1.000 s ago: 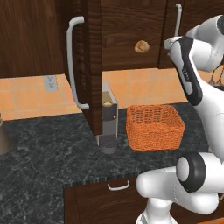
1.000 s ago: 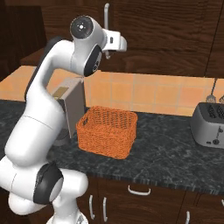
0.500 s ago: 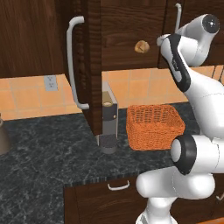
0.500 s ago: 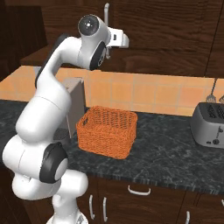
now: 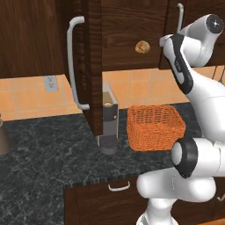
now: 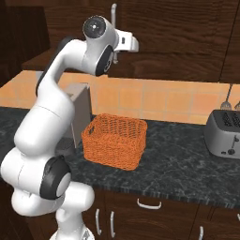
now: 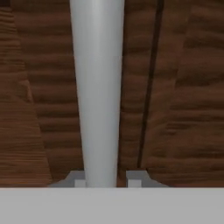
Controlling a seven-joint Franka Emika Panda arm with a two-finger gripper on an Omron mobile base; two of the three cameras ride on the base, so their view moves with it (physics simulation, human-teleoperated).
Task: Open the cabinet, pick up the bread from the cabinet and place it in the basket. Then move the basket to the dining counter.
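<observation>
The cabinet has its left door swung open, edge-on to me. The bread, a small tan roll, lies on the shelf inside. My gripper is shut on the silver bar handle of the right door, one fingertip on each side of the bar. That handle sticks up just above my raised arm in the left base view. The orange wicker basket stands empty on the black counter below the cabinet. The dining counter is out of view.
A coffee machine stands just left of the basket, under the open door. A toaster sits at the right end of the black speckled counter. Low drawers with small handles run beneath.
The arm has swung in towards the cabinet's right door and the gripper has gone from open to shut on its bar handle. Basket and bread have not moved.
</observation>
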